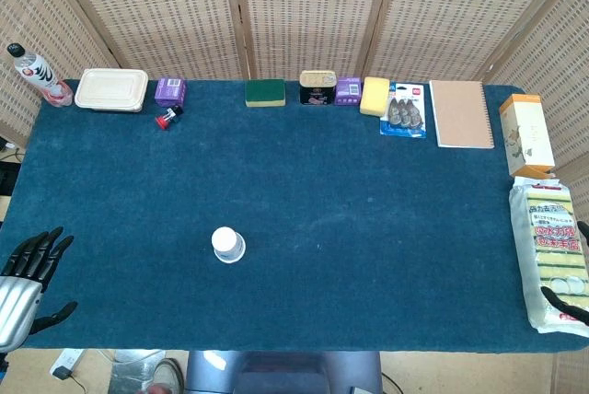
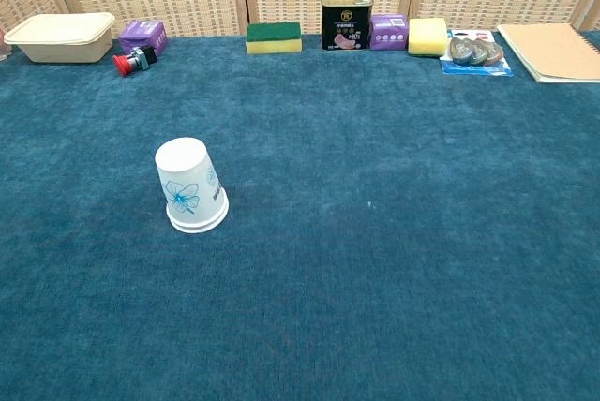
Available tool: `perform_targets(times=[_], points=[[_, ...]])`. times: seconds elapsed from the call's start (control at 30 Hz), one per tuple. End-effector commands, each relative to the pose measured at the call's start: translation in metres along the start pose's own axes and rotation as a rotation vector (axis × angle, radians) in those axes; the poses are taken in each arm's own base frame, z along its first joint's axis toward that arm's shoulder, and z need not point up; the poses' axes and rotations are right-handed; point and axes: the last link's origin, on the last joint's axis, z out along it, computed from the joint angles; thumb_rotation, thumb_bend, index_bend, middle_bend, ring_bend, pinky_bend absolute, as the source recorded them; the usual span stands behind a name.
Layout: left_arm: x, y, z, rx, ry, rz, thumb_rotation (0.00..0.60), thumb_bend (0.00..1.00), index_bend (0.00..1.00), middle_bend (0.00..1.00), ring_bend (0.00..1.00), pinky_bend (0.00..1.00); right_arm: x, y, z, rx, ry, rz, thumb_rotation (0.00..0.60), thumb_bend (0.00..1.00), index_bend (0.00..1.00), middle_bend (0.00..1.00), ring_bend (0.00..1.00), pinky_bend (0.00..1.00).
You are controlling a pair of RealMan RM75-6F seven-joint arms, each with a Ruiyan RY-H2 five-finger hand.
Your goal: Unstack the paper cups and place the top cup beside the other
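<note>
The stacked white paper cups stand upside down on the blue table, left of the middle; a blue flower print shows on the side. My left hand hovers at the table's front left edge, fingers spread, holding nothing, well to the left of the cups. Only the dark fingertips of my right hand show at the far right edge, over a sponge pack. Neither hand appears in the chest view.
Along the far edge lie a bottle, a beige container, a purple box, a red button, a green sponge, a can, a yellow sponge, a notebook. A sponge pack sits right.
</note>
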Motion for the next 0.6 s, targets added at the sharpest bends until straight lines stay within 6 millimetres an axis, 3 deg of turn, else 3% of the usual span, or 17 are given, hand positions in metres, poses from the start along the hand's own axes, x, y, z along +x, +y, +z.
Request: perform_targets(times=[0.03, 0.37, 0.6], points=[[0.0, 0.0, 0.0, 0.0, -0.001, 0.001, 0.6, 0.14, 0.0, 0.0, 0.0, 0.07, 0.0, 0.0, 0.0, -0.001, -0.003, -0.001, 0.6, 0.07, 0.0, 0.0, 0.0, 0.0], [0.0, 0.005, 0.012, -0.02, -0.01, -0.003, 0.6, 0.14, 0.0, 0.0, 0.0, 0.08, -0.001, 0.0, -0.003, -0.008, -0.021, 0.002, 0.6, 0.07, 0.01, 0.0, 0.0, 0.0], [0.015, 0.029, 0.06, -0.094, -0.032, 0.001, 0.6, 0.14, 0.0, 0.0, 0.0, 0.08, 0.002, 0.001, -0.003, -0.015, -0.019, 0.017, 0.6, 0.07, 0.02, 0.0, 0.0, 0.0]])
